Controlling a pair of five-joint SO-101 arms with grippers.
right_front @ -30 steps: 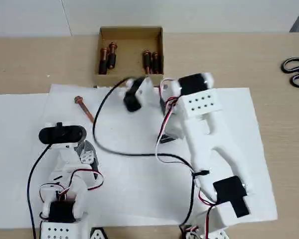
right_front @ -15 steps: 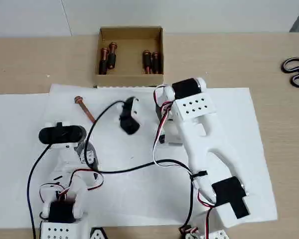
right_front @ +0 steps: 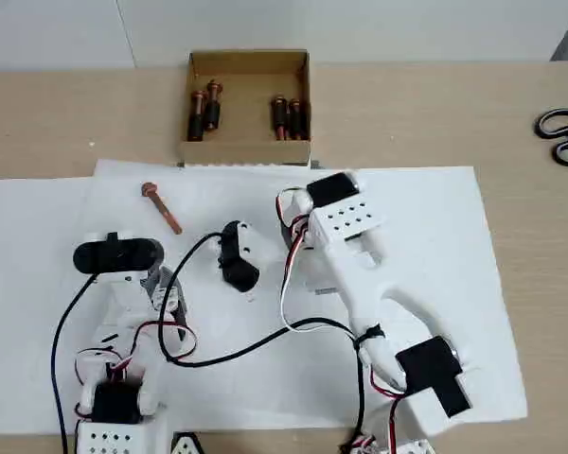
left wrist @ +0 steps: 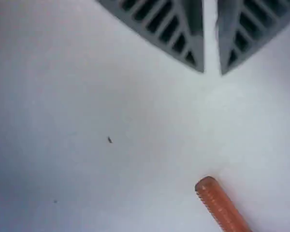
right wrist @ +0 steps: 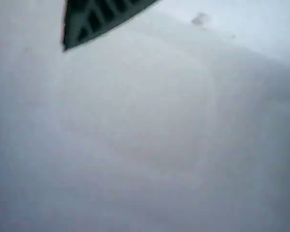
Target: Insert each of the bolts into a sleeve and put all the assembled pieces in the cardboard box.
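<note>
A copper bolt [right_front: 161, 206] lies loose on the white paper, left of centre; its threaded end [left wrist: 220, 205] is also in the left wrist view. My left gripper [left wrist: 211, 71] hovers low over the paper just short of that end, shut, with nothing in it; from above, the left gripper [right_front: 167, 289] sits nearer the front than the bolt. The cardboard box [right_front: 249, 149] at the back holds several bolts in dark sleeves [right_front: 204, 110]. My right arm [right_front: 346, 222] stretches over the middle of the paper, and a dark edge of the right gripper [right wrist: 101, 19] hangs close above bare paper.
A sheet of white paper [right_front: 435, 218] covers the front of the wooden table. Scissors [right_front: 560, 132] lie at the far right edge. Black cables [right_front: 227, 345] loop across the paper between the two arms.
My right arm has drawn back from the box toward the front, and its wrist has swung left and nearer. The left arm and the loose bolt have stayed put.
</note>
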